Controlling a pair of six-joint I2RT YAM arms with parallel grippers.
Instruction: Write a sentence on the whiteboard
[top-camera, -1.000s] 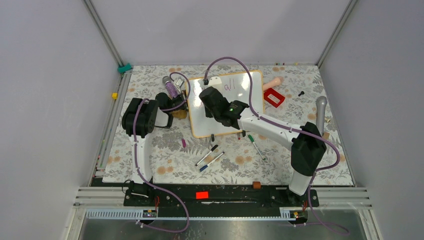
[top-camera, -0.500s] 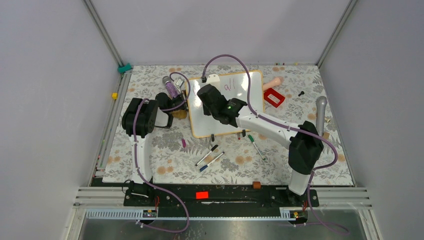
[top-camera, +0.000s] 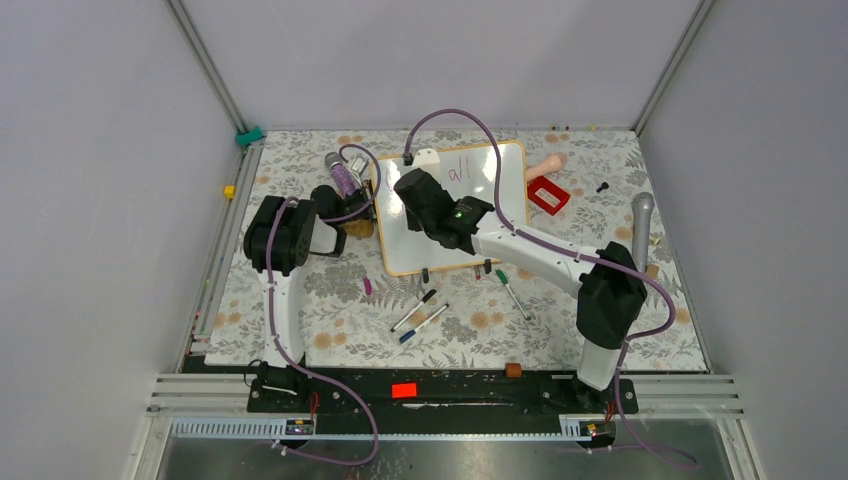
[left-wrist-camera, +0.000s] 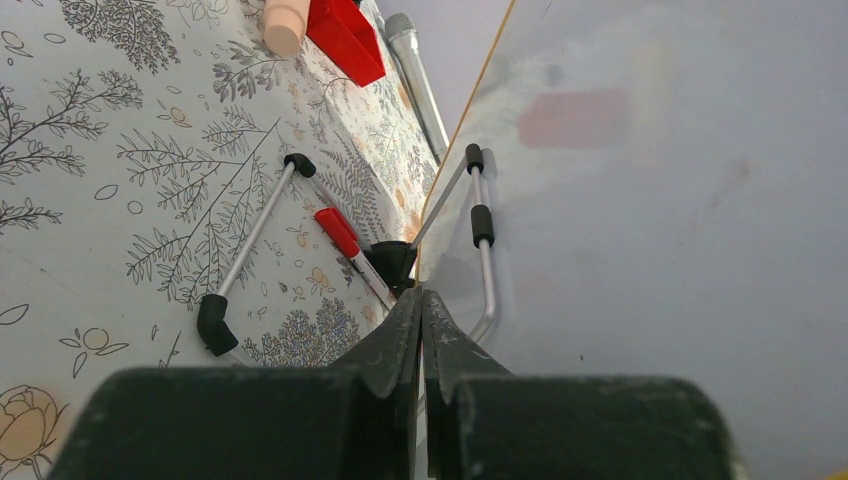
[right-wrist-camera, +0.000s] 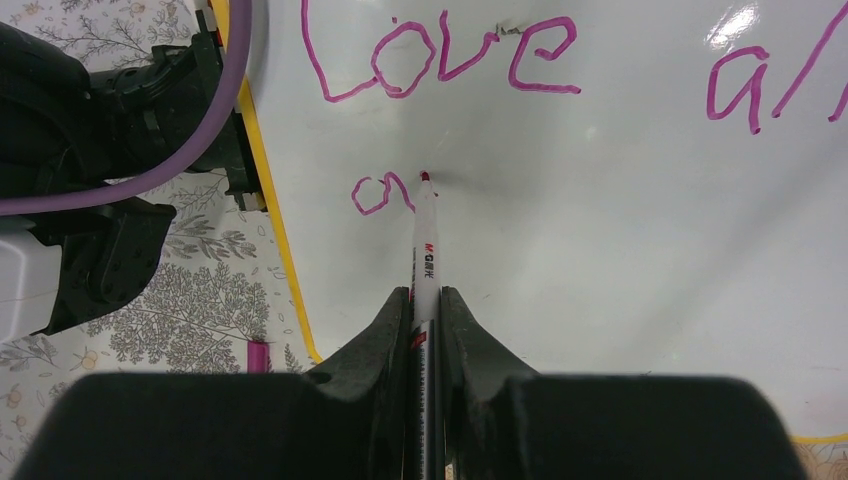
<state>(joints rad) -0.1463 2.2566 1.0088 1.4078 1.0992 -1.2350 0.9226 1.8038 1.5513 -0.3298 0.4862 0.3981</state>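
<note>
1. Clamping a white marker (right-wrist-camera: 424, 250) between its two fingers, the right gripper (right-wrist-camera: 425, 300) points the pen straight ahead, its tip on the glossy whiteboard (right-wrist-camera: 620, 260).
2. Just left of the tip sits a small pink "a". Farther ahead runs "Love", with "all" ahead and to the right, which is all of the sentence (right-wrist-camera: 440, 62) that shows, in cursive.
3. Left of the gripper, past the board's yellow-orange frame, the left arm's black casing (right-wrist-camera: 90, 230) and a purple cable (right-wrist-camera: 215, 110) crowd the board's edge.
4. The left gripper (left-wrist-camera: 420, 305) has its fingers pressed together, tips right at a black clip (left-wrist-camera: 392, 262) on the board's edge. Whether they pinch anything cannot be told.
5. The board's white face fills the space to its right. Ahead and to its left, a wire stand leg (left-wrist-camera: 250, 240), a red-capped pen (left-wrist-camera: 340, 235) and a red box (left-wrist-camera: 345, 40) lie on the floral cloth (left-wrist-camera: 110, 150).
</note>
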